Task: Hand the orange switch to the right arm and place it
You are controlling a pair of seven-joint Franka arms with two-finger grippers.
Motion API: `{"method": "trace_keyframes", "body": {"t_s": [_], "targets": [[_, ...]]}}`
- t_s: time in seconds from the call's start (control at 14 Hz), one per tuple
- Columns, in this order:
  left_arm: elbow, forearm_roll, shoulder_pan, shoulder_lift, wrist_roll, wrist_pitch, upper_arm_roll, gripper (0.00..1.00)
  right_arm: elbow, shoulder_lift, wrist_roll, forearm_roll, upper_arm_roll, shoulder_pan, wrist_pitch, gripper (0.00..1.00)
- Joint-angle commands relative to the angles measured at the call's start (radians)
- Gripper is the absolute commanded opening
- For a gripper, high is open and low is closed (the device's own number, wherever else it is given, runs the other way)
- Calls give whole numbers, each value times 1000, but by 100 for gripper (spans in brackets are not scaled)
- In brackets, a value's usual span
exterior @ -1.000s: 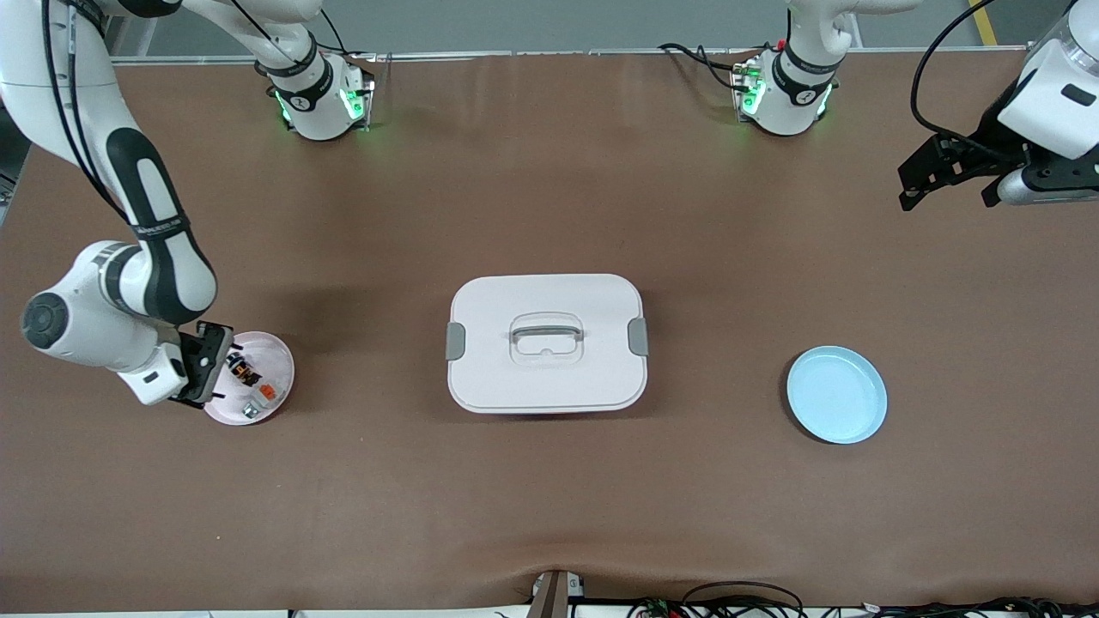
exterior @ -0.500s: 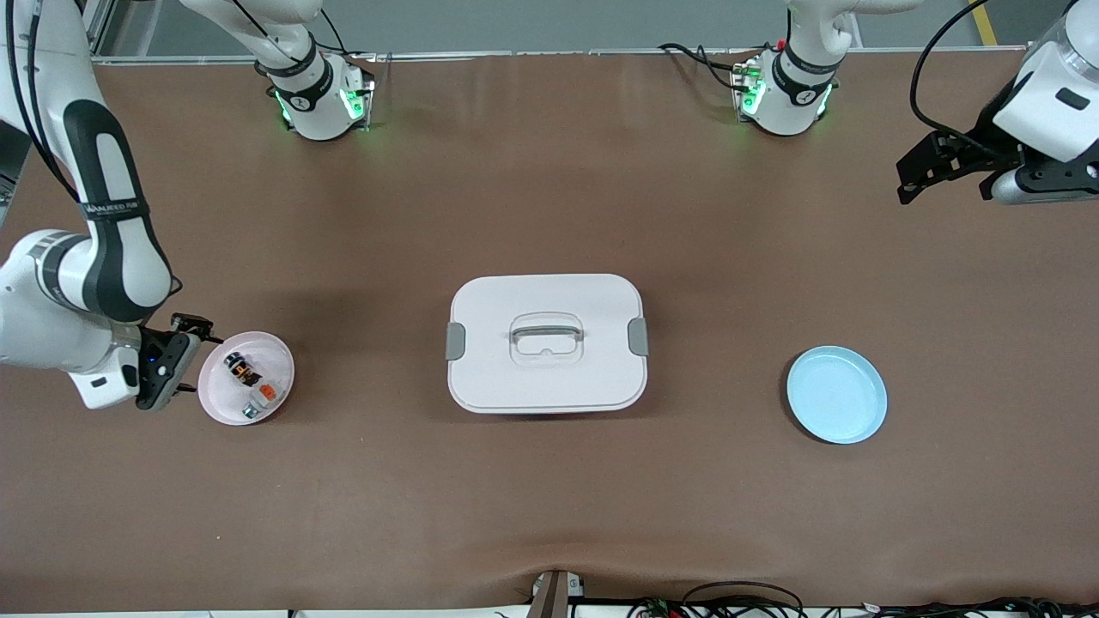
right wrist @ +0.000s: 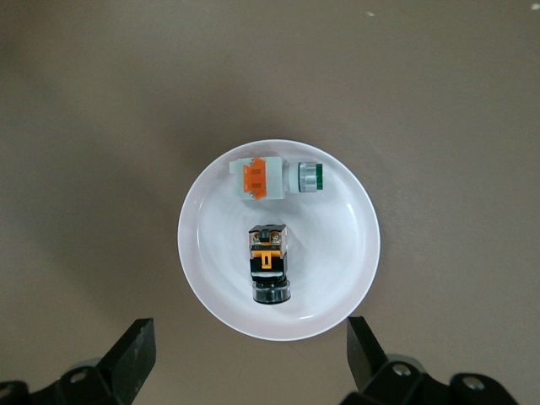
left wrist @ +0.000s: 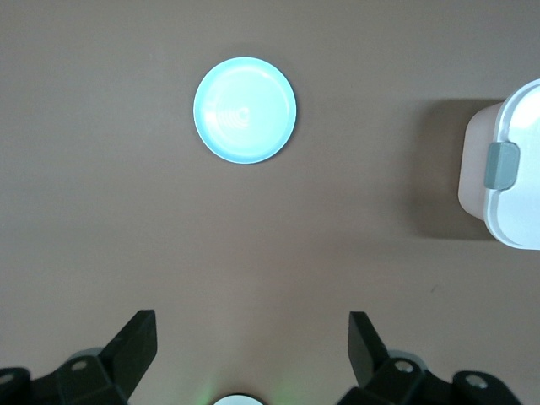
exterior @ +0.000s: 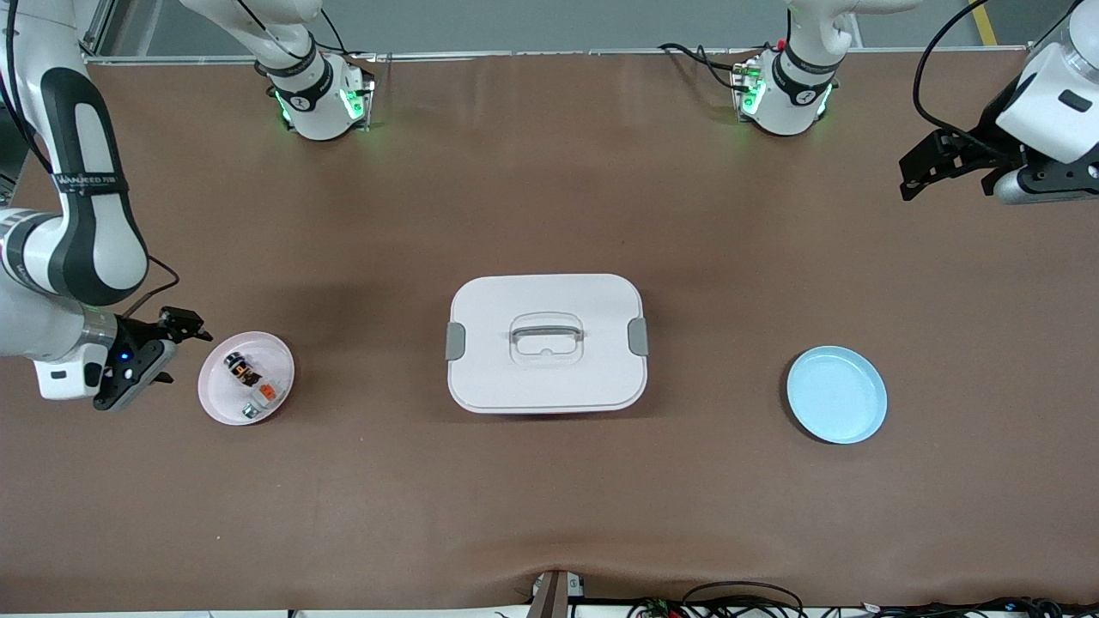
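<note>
Pink plate (exterior: pixel 215 399) at the right arm's end of the table is now fully uncovered: a second ago the right gripper (exterior: pixel 163 348) hung over its rim, and it has since risen nearly straight up, and now hangs well above the table by the plate with its fingers spread wide and nothing between them. The left gripper (exterior: pixel 944 167) has barely shifted; it waits up over the left arm's end of the table, also spread open and empty. On the pink plate lies the orange switch (right wrist: pixel 269 263), a small black block with an orange face, untouched. Beside it on the same plate sits a whitish-grey part with an orange piece (right wrist: pixel 257 179) and a clear, green-capped end (right wrist: pixel 310 178), this one nearer the front camera than the switch. A white lidded box (exterior: pixel 547 342) with grey side clasps and a moulded handle stands closed at the table's middle. A light blue plate (exterior: pixel 837 394), bare, lies toward the left arm's end.
</note>
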Motion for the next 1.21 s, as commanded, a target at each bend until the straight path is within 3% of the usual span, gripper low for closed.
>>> {"method": "trace_keyframes", "body": {"t_s": [0.0, 0.57, 0.71, 0.86, 1.14], "targets": [[-11, 1, 6, -8, 11, -13, 0, 100, 24, -22, 90, 0, 12, -34, -49, 100], [-66, 1, 37, -51, 30, 3, 0, 100, 70, -163, 547, -33, 15, -35, -217, 100], [-66, -1, 37, -52, 30, 3, 0, 100, 133, -182, 836, -59, 18, -25, -318, 100], [-63, -1, 37, -52, 30, 3, 0, 100, 190, -174, 893, -49, 18, -25, -345, 100], [-64, -8, 35, -54, 31, 3, -3, 100, 199, -234, 921, -56, 23, -3, -392, 100]]}}
